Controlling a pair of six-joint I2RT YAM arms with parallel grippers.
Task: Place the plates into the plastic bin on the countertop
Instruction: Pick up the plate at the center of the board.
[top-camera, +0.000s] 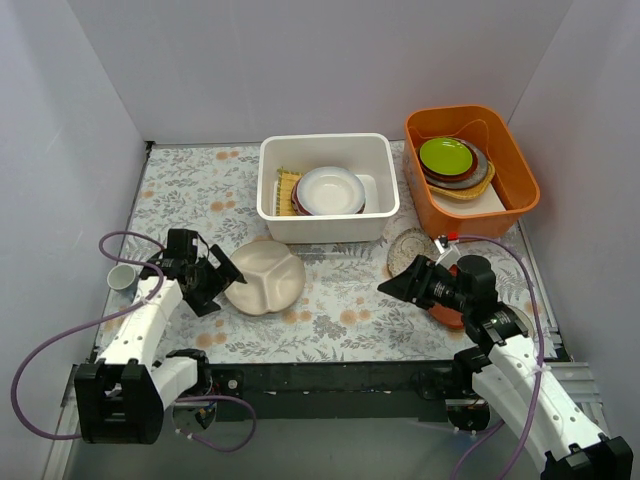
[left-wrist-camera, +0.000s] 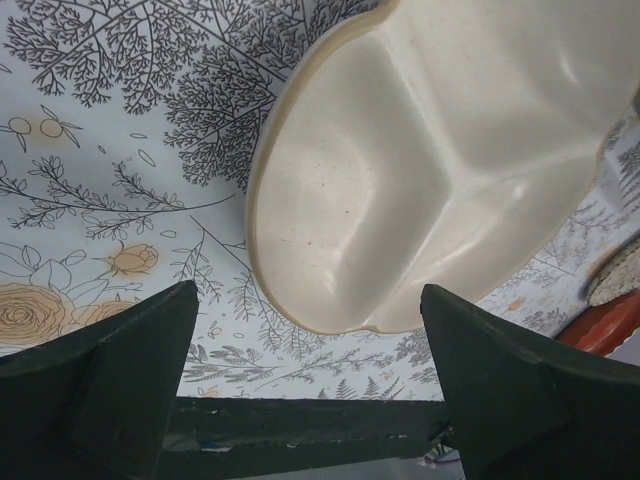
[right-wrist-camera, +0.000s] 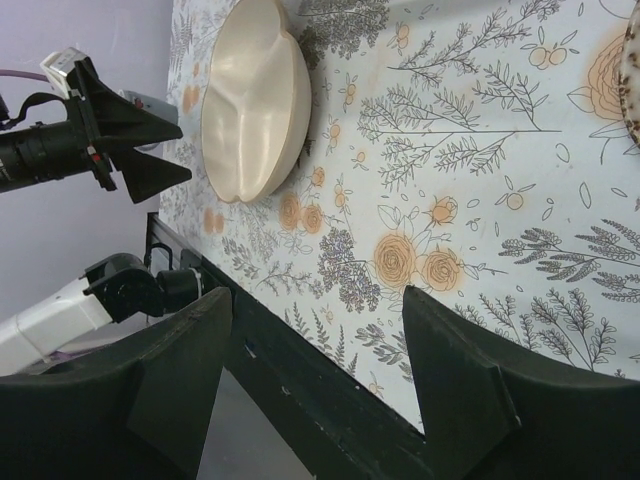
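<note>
The cream three-section plate (top-camera: 265, 277) lies on the fern-printed countertop (top-camera: 200, 190), in front of the white plastic bin (top-camera: 272, 205). My left gripper (top-camera: 218, 288) is open and empty at the plate's left edge; in the left wrist view the plate (left-wrist-camera: 430, 150) sits just beyond my open left gripper (left-wrist-camera: 308, 290). A glossy white plate (top-camera: 330, 190) lies in the bin on top of other dishes. My right gripper (top-camera: 400, 278) is open and empty, above the countertop. A beige lacy plate (top-camera: 410, 245) and a red-brown plate (top-camera: 450, 315) lie by the right arm.
A yellow bamboo mat (top-camera: 288, 190) stands in the bin's left side. The orange tub (top-camera: 520, 170) at the back right holds lime-green and brown dishes (top-camera: 447, 157). A small white cup (top-camera: 121, 276) sits left of the left arm. Walls enclose three sides.
</note>
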